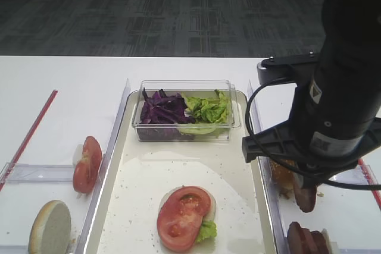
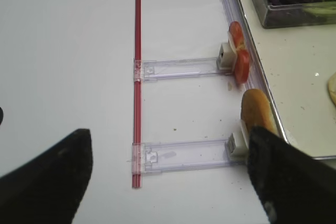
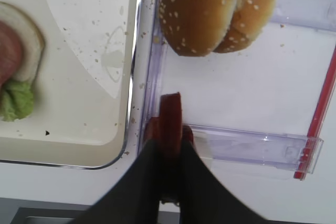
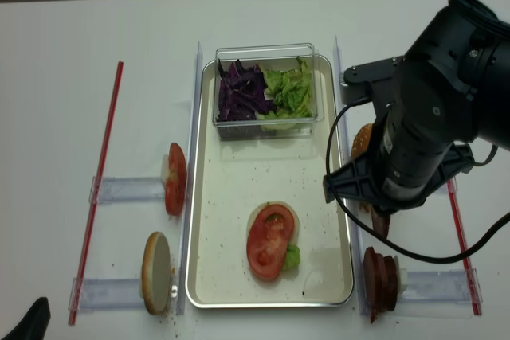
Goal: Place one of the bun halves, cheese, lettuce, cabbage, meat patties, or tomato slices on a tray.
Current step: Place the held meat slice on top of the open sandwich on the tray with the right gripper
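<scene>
Right gripper (image 3: 167,150) clamped on a meat patty (image 3: 170,121), hovering just right of the tray (image 3: 79,145).

Cream-white tray (image 4: 209,220) (speckled with dark crumbs) carries a glossy red tomato slice (image 4: 269,241), green lettuce (image 4: 292,256); cabbage (image 4: 244,91) dark purple.

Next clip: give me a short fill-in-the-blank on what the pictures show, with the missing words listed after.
1. The right pincer is shut on a ____, held on edge.
2. In the clear box, purple cabbage lies beside green ____.
3. On the tray, a ____ slice tops the bun half.
4. The left pincer's fingers stand ____, holding nothing.

Missing words: meat patty; lettuce; tomato; open
</scene>
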